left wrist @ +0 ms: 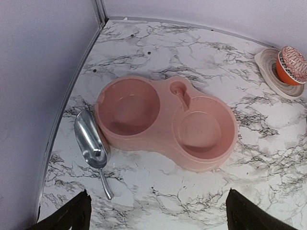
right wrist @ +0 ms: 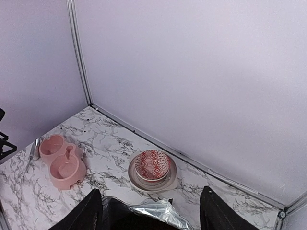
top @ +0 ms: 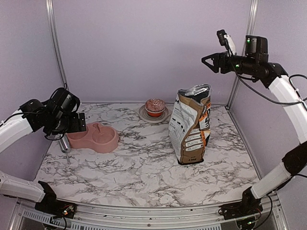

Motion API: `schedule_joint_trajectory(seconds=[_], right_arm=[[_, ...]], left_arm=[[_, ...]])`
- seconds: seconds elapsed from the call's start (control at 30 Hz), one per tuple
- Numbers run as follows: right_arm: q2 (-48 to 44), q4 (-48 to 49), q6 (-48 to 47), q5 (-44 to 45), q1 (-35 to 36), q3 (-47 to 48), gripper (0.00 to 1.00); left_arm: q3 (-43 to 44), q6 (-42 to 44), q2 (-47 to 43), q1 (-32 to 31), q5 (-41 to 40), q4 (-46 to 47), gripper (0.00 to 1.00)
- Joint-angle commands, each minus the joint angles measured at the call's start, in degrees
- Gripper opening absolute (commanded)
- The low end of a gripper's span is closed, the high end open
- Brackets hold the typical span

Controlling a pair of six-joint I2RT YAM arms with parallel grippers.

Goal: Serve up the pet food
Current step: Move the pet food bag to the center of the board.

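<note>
Left hand (left wrist: 156, 213) wide open, empty, over pink bowl (left wrist: 144, 143). Right hand (right wrist: 149, 213) open, empty, high and well right of bowl, above bag (top: 191, 124). No pet food visible; presumably inside bag. Scoop (left wrist: 91, 141) just beside bowl. Risk: one-sided grip topples bag, spilling onto counter (top: 144, 177).

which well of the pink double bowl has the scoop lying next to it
The well nearest the left wall: the metal scoop lies beside its rim. The other well is on the far side from it.
</note>
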Motion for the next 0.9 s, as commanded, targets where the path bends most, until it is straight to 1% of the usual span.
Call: schedule_joint_trajectory(seconds=[0.0,0.17,0.23,0.3,0.37,0.47,0.87], right_arm=[[-3.6,7.1,2.6,-0.4,-0.3,-3.4,0.67],[-7.8,14.9,3.8,-3.2,-0.2,-12.3,0.67],[-9.1,18.3,4.1,-4.4,-0.3,-16.0,0.68],[-9.4,21.1,4.3,-5.4,-0.2,-17.7,0.68],[-8.7,21.7,4.3,-6.1,-0.2,-17.8,0.68],[-7.4,21.4,4.1,-7.1,-0.2,-17.2,0.68],[-6.7,21.9,3.8,-7.4,-0.2,-18.7,0.68]], left_arm=[[-4.6,-4.4,-2.1,2.9,-0.7,-1.9,0.99],[-10.3,-4.3,-2.3,7.3,2.4,-0.3,0.98],[-12.8,-4.0,-2.9,9.1,4.4,1.9,0.98],[-15.5,-3.7,-4.0,10.8,7.2,4.2,0.99],[-18.1,-3.6,-5.5,12.2,10.0,6.8,0.99],[-21.3,-3.9,-7.1,13.6,12.1,9.6,0.99],[-29.0,-4.8,-8.6,16.8,13.8,16.4,0.98]])
